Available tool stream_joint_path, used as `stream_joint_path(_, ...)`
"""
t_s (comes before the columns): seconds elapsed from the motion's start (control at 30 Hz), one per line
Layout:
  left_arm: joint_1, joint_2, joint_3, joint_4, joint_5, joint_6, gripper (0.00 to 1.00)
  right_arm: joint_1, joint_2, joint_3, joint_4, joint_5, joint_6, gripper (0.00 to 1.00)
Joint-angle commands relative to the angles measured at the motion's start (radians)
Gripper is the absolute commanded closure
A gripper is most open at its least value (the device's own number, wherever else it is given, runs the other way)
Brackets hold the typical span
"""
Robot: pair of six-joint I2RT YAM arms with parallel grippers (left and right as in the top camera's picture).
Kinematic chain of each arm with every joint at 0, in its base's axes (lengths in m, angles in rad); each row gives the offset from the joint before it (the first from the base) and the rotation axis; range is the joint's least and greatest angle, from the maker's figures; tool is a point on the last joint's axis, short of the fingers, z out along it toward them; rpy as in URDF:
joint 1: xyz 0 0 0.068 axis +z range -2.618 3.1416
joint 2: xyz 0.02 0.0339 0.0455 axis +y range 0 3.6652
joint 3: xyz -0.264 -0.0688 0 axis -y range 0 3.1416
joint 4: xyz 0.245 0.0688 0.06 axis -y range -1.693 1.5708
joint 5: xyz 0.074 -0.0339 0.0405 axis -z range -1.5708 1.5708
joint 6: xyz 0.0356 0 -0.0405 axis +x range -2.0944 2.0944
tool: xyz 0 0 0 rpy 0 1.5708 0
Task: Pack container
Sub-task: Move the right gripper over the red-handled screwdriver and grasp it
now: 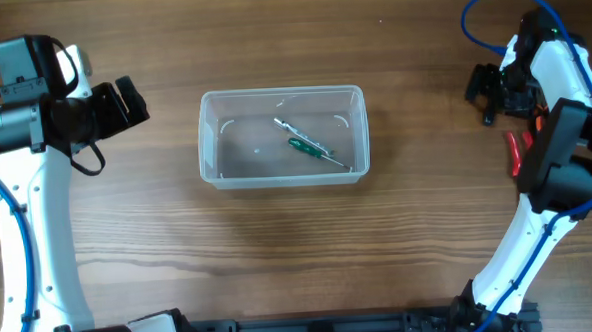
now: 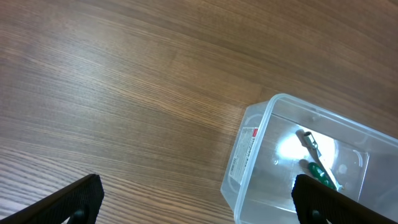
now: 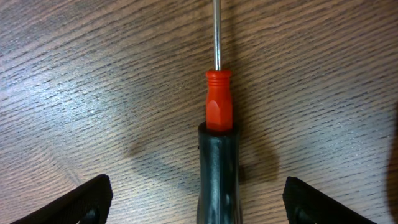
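The container [image 1: 208, 140], a clear tub, stands at the table's middle and holds a green-handled screwdriver [image 1: 310, 148] and a small silver tool [image 1: 288, 126]. My left gripper [image 1: 133, 101] is open and empty, hanging left of the tub. Its wrist view shows the container's corner [image 2: 249, 155] with the green screwdriver [image 2: 320, 175] inside. My right gripper [image 3: 199, 196] is open, low over the table. Its fingers stand either side of the black handle of a red-and-black screwdriver [image 3: 218, 106], not touching it. The red handles of another tool show beside the right wrist in the overhead view.
Bare wood-grain table lies around the tub. The arm bases stand at the front left and front right. A blue cable loops above the right arm [image 1: 489, 7].
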Motion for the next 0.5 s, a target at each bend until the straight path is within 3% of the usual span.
stream_joint_path(0.0,-0.008,0.005,0.002,-0.001,0.020,0.005,0.00,-0.001,0.022,0.000,0.006,0.007,0.026,0.13)
stream_joint_path(0.33,-0.013,0.005,0.002,-0.002,0.020,0.005,0.00,-0.001,0.080,0.000,-0.004,0.022,0.048,0.14)
stream_joint_path(0.47,-0.013,0.005,0.002,-0.002,0.020,0.005,0.00,-0.001,0.080,0.000,-0.002,0.026,0.051,0.20)
